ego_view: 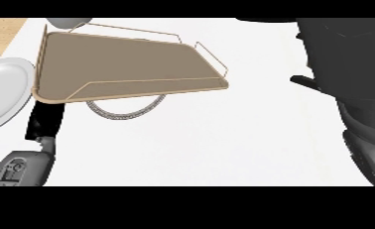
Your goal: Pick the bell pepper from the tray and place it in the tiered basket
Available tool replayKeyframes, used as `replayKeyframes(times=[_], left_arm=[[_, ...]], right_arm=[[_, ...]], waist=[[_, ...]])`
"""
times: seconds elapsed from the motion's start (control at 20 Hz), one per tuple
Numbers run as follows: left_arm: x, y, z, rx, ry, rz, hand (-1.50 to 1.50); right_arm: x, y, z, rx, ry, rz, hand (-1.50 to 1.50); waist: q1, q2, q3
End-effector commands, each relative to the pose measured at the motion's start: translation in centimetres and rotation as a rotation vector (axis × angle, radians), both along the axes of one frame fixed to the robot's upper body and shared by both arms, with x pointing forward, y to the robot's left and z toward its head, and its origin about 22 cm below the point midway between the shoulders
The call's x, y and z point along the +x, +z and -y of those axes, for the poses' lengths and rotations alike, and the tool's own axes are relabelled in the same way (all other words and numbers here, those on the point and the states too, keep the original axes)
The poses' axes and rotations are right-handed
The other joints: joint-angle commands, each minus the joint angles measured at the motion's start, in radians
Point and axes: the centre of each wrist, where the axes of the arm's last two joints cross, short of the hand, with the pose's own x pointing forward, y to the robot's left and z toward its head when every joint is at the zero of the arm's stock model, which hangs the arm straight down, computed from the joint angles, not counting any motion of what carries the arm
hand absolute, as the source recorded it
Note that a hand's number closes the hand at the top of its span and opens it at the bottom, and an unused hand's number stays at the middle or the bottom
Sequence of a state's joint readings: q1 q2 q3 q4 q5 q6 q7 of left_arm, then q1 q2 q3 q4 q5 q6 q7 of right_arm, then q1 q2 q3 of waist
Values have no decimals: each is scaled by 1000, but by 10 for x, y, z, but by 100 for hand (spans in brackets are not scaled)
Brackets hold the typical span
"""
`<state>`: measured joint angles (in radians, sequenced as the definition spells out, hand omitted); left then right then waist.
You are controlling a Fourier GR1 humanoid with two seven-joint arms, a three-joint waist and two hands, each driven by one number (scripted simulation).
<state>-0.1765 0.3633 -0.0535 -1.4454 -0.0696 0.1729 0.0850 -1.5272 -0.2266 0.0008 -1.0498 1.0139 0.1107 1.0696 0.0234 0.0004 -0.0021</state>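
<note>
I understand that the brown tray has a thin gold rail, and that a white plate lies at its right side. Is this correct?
Not quite. The white plate lies at the left side of the brown tray, cut by the picture's left edge; the head view shows it. The tray does have a thin gold rail.

A plain white surface (219, 139) fills most of the view, with a strip of light wood (11, 29) along its upper left corner. A tan tray (124, 67) with a thin gold wire rail sits at the upper left. A grey woven ring (121, 114) pokes out from under its front edge. A white plate (11, 82) lies just left of the tray, cut off by the view's edge
</note>
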Motion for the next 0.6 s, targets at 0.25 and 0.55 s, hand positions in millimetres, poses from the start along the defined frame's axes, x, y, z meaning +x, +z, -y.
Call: replayKeyframes(times=[0.25, 0.55], left_arm=[[2, 3, -10, -10, -16, 5, 0], [-5, -8, 2, -21, -17, 20, 0]], right_arm=[[17, 59, 54, 61, -55, -56, 150], [35, 53, 80, -60, -60, -102, 150]], waist=[[1, 6, 1], [3, 7, 1]])
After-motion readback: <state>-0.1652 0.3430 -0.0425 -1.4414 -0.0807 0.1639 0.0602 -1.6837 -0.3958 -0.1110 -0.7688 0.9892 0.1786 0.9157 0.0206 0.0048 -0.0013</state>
